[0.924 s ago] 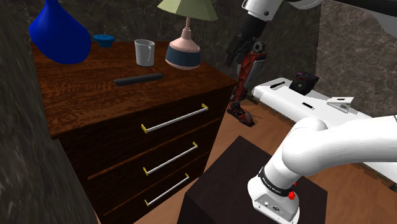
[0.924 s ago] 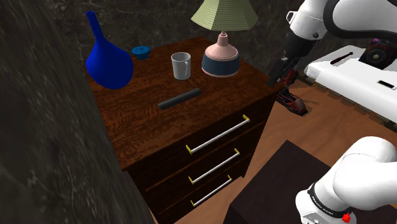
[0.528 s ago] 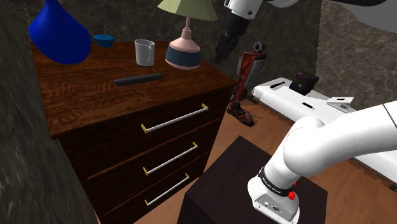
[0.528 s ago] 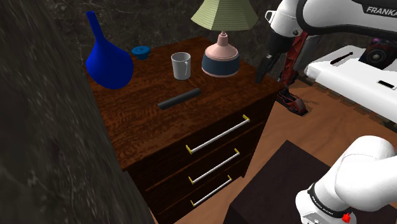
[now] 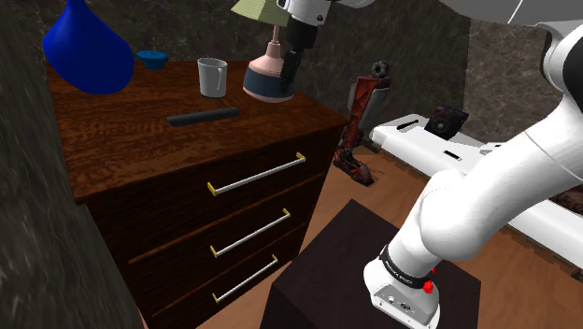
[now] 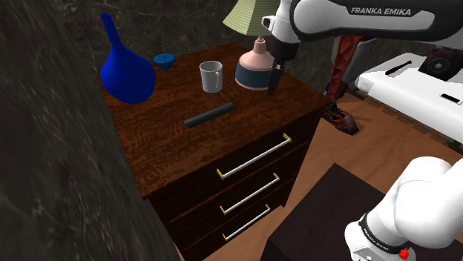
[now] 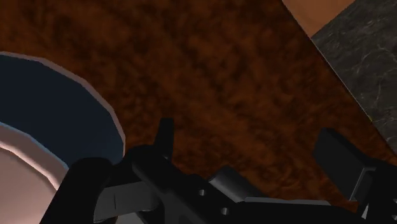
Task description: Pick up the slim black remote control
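Blue vase (image 5: 84, 56), blue bowl (image 5: 151, 59), grey mug (image 5: 212, 78), lamp (image 5: 264, 84) atop wooden dresser (image 5: 131, 150).

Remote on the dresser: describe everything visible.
The remote is a slim, plain black bar; no buttons can be made out. It lies flat and untouched near the middle of the wooden dresser top, between the cup and the drawer-side edge. The open gripper hovers apart, beside the lamp base.

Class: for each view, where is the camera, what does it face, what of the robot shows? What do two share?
Shoulder view: beside the stand, looking down over the dresser; stand, arm, gripper.
Second exterior view: above, facing the dresser likewise; arm, gripper.
Wrist view: on the wrist, facing the dresser top beside the lamp; fingers.
Shared: both exterior views show the remote.
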